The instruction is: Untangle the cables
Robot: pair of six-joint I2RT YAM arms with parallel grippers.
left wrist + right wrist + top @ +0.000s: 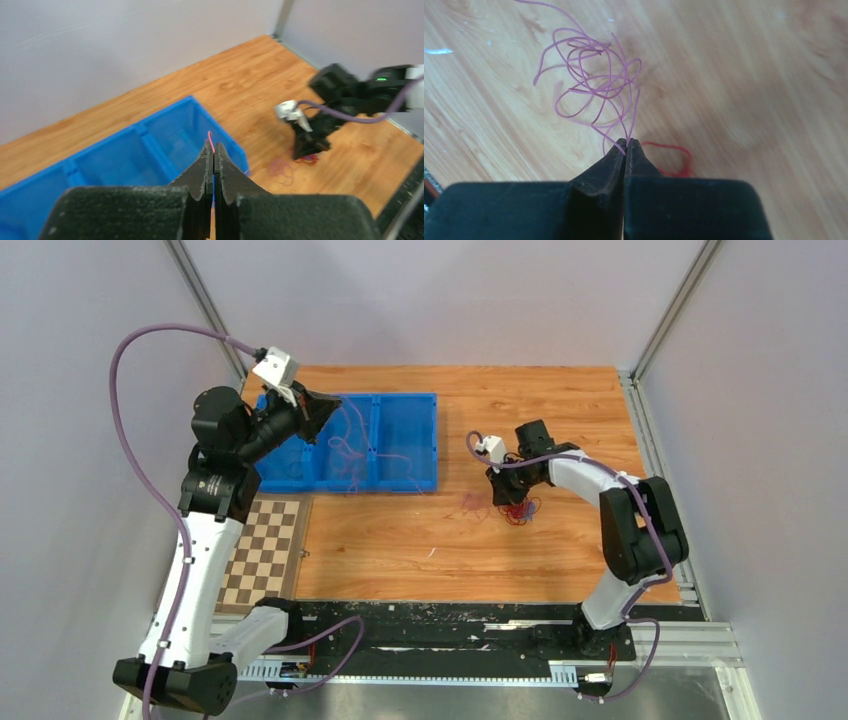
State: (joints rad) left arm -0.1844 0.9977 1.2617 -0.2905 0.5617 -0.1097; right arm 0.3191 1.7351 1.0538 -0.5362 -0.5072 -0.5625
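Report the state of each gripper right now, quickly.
Left gripper: jaws shut on a thin pink strand, over the blue bin.
Right gripper: jaws shut on a strand of the pink cable tangle.

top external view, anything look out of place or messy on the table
A tangle of thin pink cable lies loose on the wooden table, one strand pinched in the right gripper, a red cable beside it. A brown-and-cream chequered board at the left edge seems unrelated.

Bright, even light; wrist views softly blurred.
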